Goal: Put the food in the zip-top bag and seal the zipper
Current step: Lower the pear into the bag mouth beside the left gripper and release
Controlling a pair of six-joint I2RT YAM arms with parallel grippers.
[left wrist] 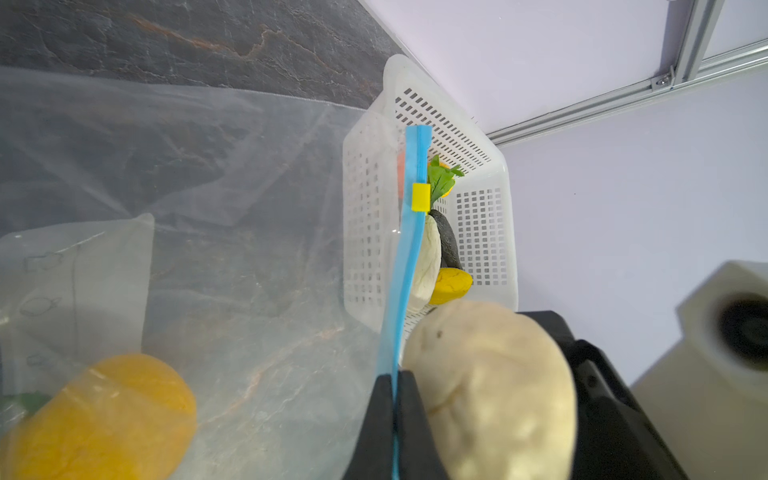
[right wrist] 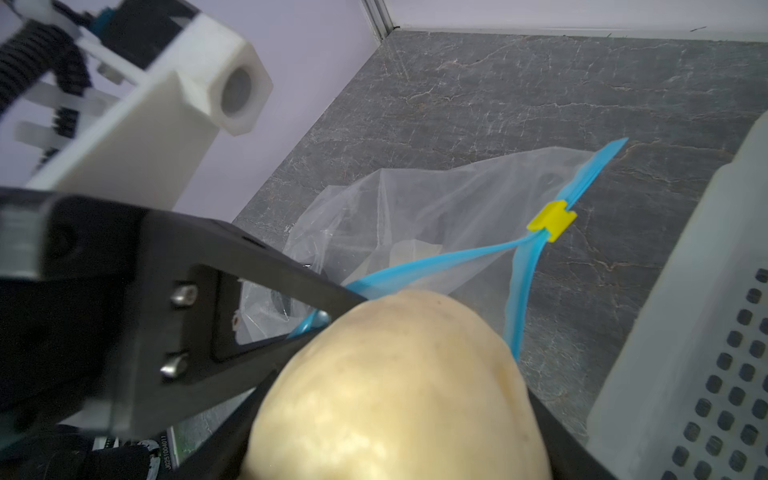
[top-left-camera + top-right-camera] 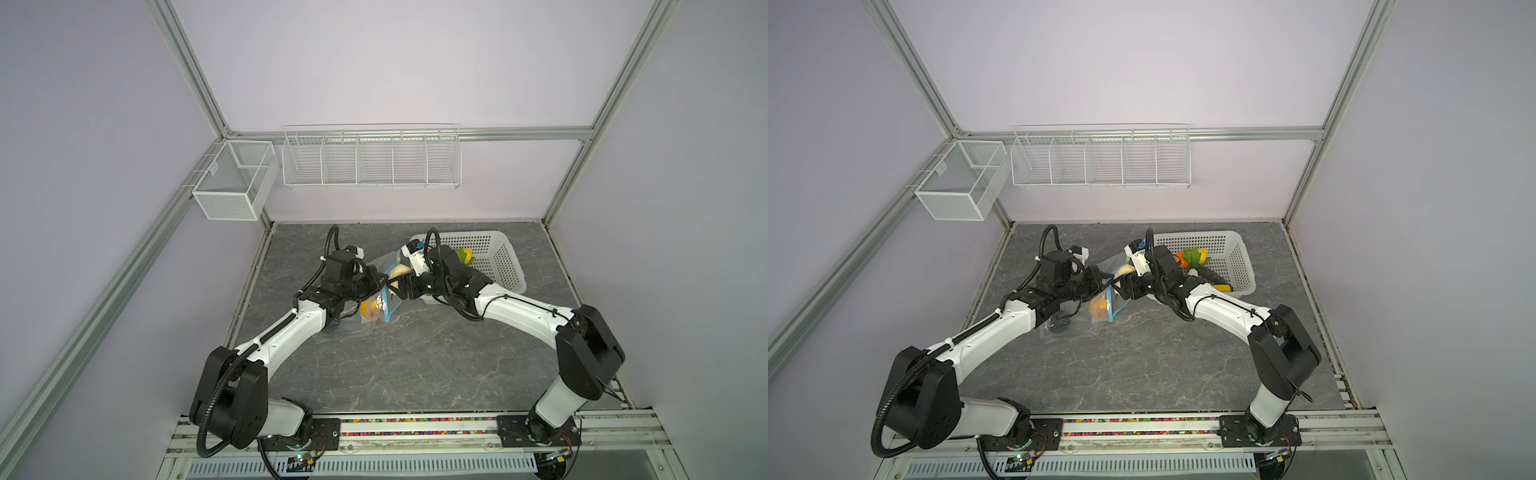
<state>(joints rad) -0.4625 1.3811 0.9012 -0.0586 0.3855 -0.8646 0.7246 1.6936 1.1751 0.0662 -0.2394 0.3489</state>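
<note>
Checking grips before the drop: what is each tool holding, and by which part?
Left tool pinches the zip-top bag by one lip of its open blue zipper. Right tool grips the beige lumpy ball across its sides, at the bag's mouth.

Left arm [image 3: 286, 332]: stretched forward, angled toward the middle.
Left gripper [image 1: 392, 386]: jaws pinched together on the zipper [image 1: 409, 249].
Right arm [image 3: 523, 311]: elbow raised, forearm angled inward.
Right gripper [image 2: 395, 353]: jaws wide, clasping the beige lumpy ball [image 2: 395, 395].

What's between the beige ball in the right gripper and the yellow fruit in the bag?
Left wrist view: the zipper, pinched by the left gripper, and the clear bag wall lie between beige ball and yellow fruit.
</note>
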